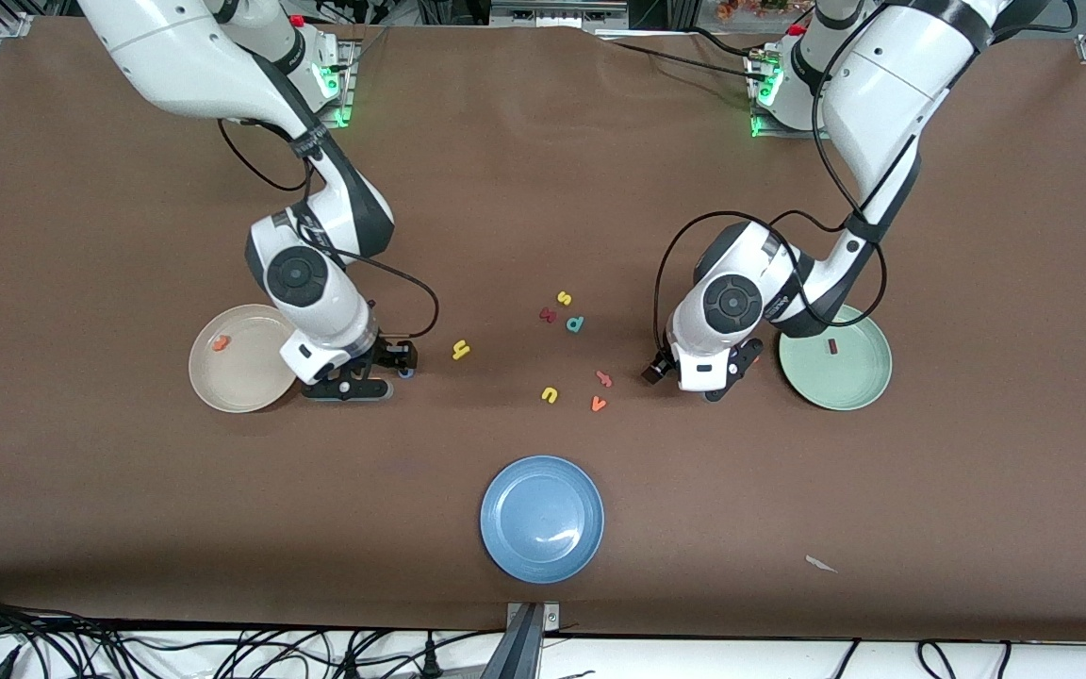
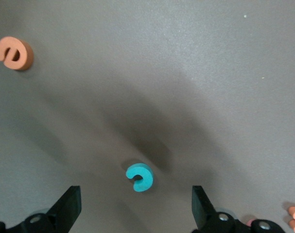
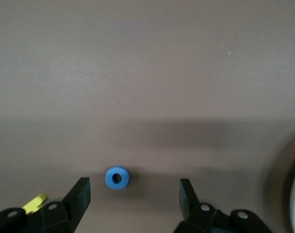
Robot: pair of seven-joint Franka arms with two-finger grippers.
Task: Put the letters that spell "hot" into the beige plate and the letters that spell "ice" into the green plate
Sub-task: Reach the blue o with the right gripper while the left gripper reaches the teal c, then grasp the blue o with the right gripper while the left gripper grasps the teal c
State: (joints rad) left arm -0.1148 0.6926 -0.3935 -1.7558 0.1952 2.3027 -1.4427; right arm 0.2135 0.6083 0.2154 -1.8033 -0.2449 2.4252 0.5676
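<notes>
Two of six letters placed, we judge. Front: small orange t (image 1: 220,343) in round cream-beige plate (image 1: 222,396), dark red bar i (image 1: 830,347) in round mint-green plate (image 1: 859,396); yellow h (image 1: 460,350) on table.
Left wrist: left gripper (image 2: 136,206) spread wide, empty, over teal c (image 2: 139,177); orange e (image 2: 13,53) near.
Right wrist: right gripper (image 3: 135,196) released, empty, over blue ring o (image 3: 117,177), beside beige plate.
Left: h, o, c, e.

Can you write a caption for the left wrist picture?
Open left gripper over the teal c, orange e lying apart on the brown table.
</notes>
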